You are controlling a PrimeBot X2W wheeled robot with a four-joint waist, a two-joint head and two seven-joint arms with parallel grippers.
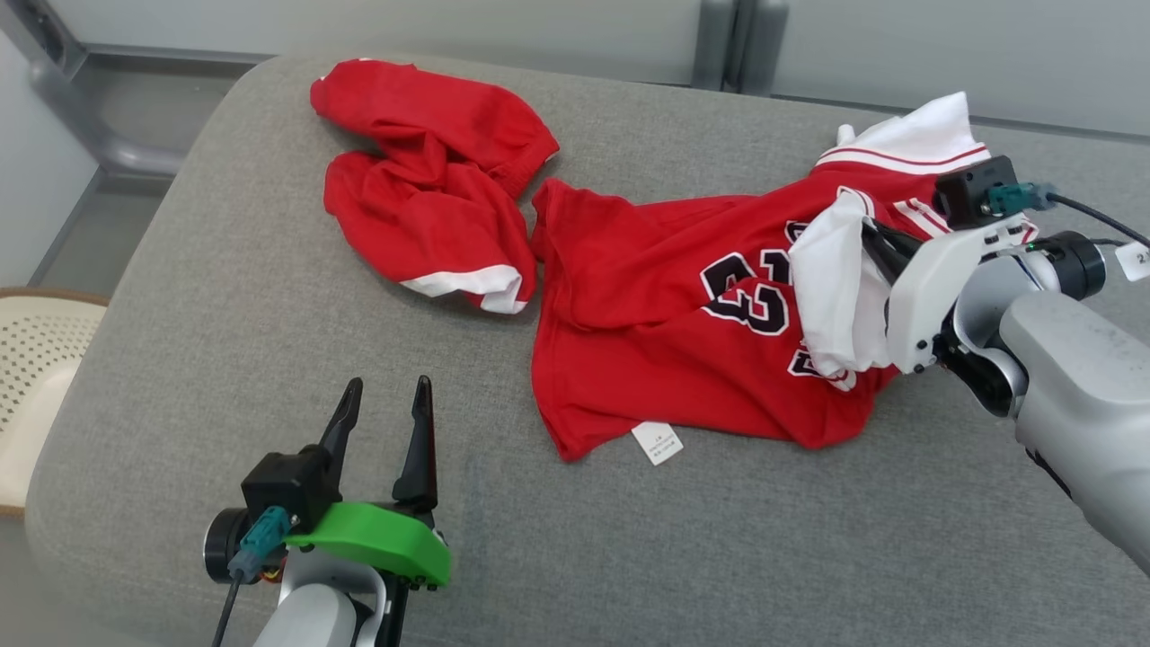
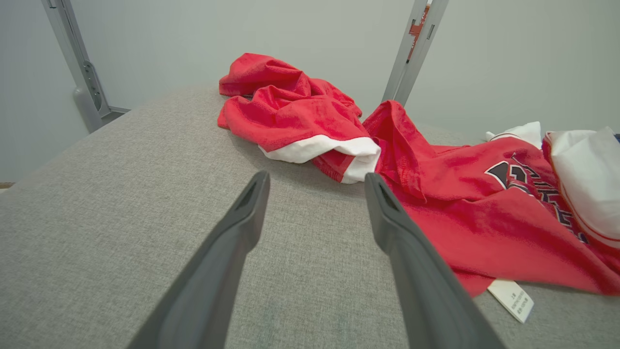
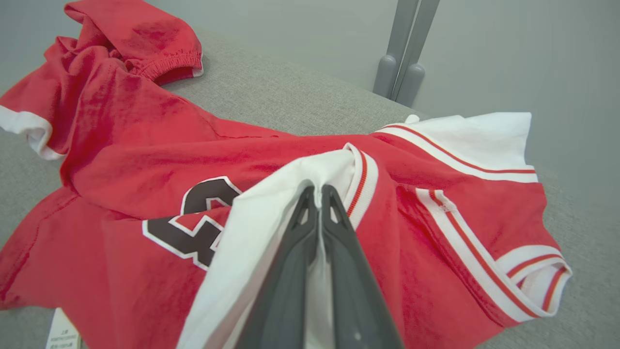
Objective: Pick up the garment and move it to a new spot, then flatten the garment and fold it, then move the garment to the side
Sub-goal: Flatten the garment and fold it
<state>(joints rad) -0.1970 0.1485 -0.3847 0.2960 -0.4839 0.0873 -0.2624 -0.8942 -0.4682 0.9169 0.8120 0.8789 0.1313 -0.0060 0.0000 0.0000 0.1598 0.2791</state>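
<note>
Right pincer point(image 3: 319, 190) clamps the red jersey point(image 1: 647, 296) by a white fold, perhaps a sleeve; left pincer point(image 1: 388, 386) gapes wide, short of it.

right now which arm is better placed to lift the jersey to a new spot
Right. The right gripper is shut on a white fold of the jersey, so it looks ready to lift. The left gripper stands open over the bare grey cushion, apart from the cloth.

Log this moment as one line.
stage: pick-up grasp | right gripper: shut on jersey at white fold | left gripper: open, clear of jersey | red shorts: beside jersey on grey cushion
</note>
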